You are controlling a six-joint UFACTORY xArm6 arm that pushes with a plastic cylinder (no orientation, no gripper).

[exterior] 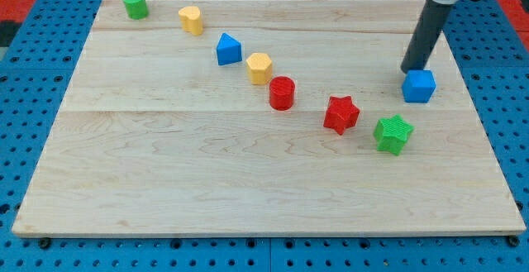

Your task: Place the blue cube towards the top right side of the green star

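The wooden board (pixel 165 173) fills most of the view and lies on a blue perforated table (pixel 33 65). My rod (pixel 426 36) comes down from the view's top right, and my tip (pixel 407 71) stands on the board just at the upper left corner of the blue cube (pixel 419 86), touching it or almost touching; I cannot tell which. The tool is only a plain rod, so it has nothing to spread or to pinch. The blue cube sits above and a little right of the green star (pixel 393 134), near it but apart. Left of the star is the red star (pixel 341 113), then a diagonal row goes up to the view's left: red cylinder (pixel 282 93), yellow hexagonal block (pixel 259 68), blue triangular block (pixel 228 50), yellow block (pixel 191 20), green cylinder (pixel 135 4).
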